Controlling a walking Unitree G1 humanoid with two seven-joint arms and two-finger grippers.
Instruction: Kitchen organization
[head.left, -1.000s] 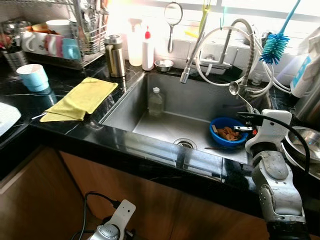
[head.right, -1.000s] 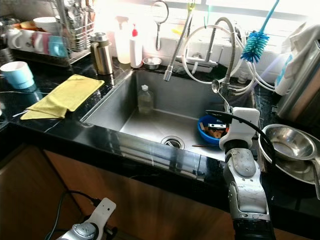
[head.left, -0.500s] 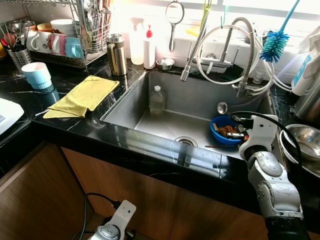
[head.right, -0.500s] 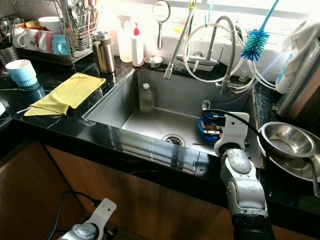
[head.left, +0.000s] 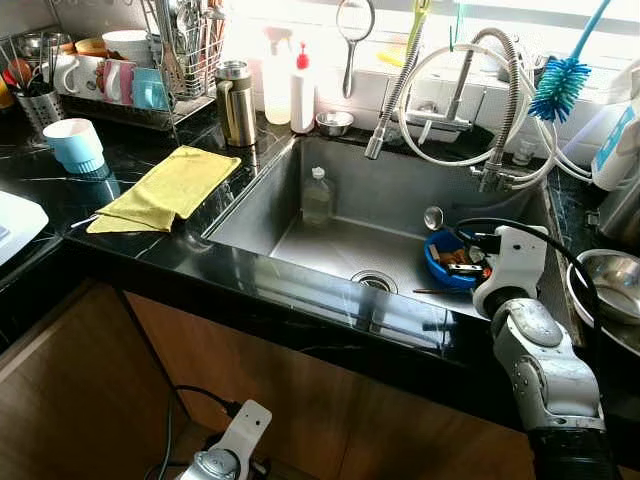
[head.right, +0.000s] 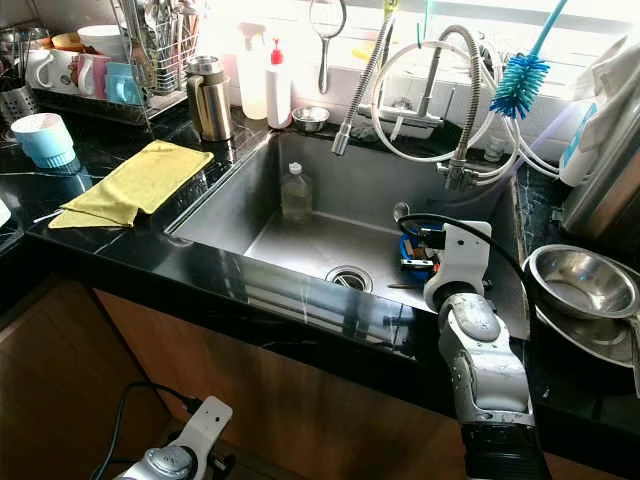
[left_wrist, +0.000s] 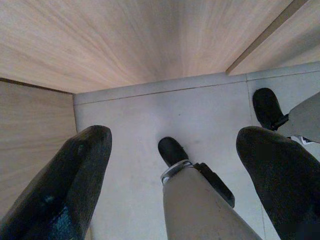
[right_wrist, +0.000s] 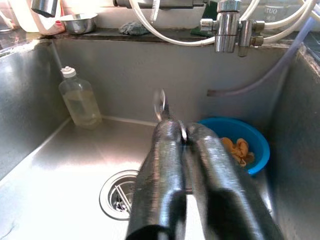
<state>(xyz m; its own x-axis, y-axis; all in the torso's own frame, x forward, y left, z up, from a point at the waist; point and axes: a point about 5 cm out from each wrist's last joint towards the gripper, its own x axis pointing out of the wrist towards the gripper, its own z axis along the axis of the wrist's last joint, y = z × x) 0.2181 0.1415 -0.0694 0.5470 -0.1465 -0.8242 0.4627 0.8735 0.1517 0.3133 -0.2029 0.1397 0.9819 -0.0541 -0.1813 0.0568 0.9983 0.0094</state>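
My right gripper (right_wrist: 182, 131) is shut on a metal spoon (right_wrist: 160, 104), whose round bowl sticks up past the fingertips. It is held inside the steel sink (head.left: 330, 240), just above the near left rim of a blue bowl (head.left: 445, 270) with orange food scraps (right_wrist: 237, 148) in it. From the head views the spoon (head.left: 432, 216) shows left of my white right wrist. A small bottle (right_wrist: 80, 102) of pale liquid stands at the sink's back left, and the drain (right_wrist: 120, 195) lies below the gripper. My left gripper (left_wrist: 175, 137) hangs open low over the floor.
A yellow cloth (head.left: 165, 188) and a light blue cup (head.left: 76, 145) lie on the black counter at left, before a full dish rack (head.left: 120, 75). A steel canister (head.left: 235, 103) stands by the sink corner. Faucet hoses (head.left: 400, 85) loop over the sink. Steel bowls (head.left: 605, 280) sit at right.
My right gripper has come down a little with the spoon, beside the blue bowl. The camera has shifted a little.
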